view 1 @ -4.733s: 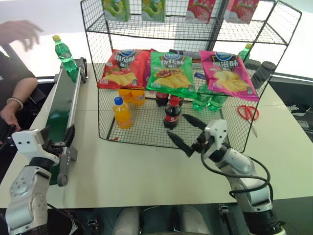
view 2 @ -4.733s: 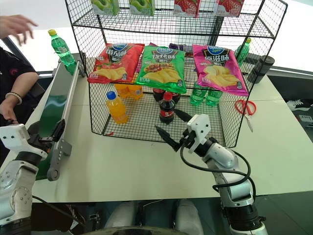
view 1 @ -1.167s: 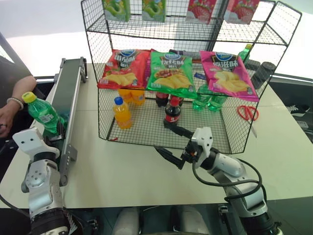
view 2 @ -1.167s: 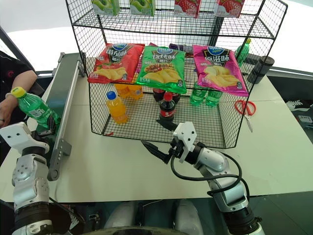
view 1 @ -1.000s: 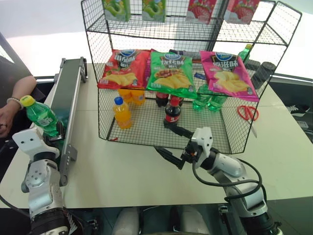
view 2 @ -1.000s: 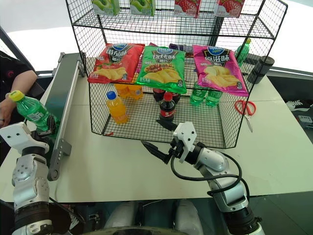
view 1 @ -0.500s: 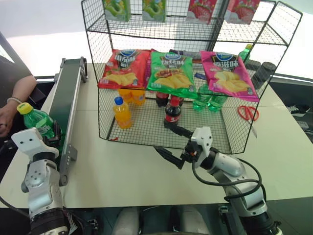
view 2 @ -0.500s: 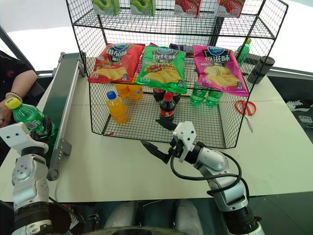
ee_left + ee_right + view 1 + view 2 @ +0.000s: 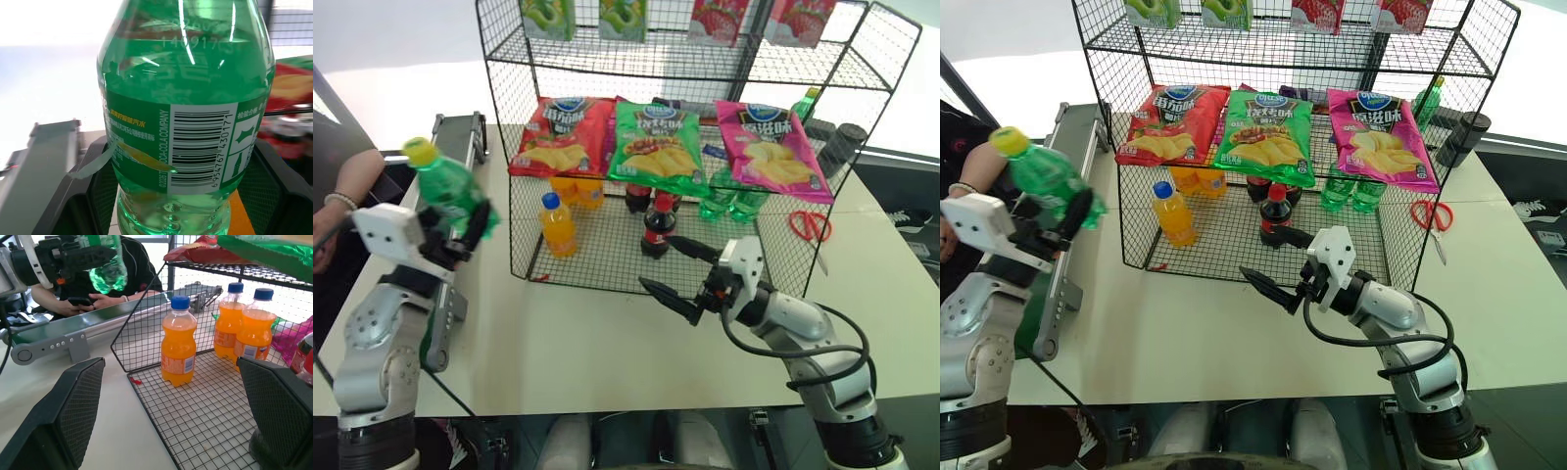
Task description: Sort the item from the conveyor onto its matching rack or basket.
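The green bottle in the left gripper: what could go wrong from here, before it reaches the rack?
1. The left gripper holds the green bottle low on its body and tilted, so it might slip or swing.
2. The other green bottles stand at the far right of the black wire rack, so the route is long and could knock the orange bottle or the cola bottle.
3. The open right gripper waits at the rack's front and may get in the way.

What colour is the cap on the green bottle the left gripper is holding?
Yellow. The bottle's cap shows best in the left eye view.
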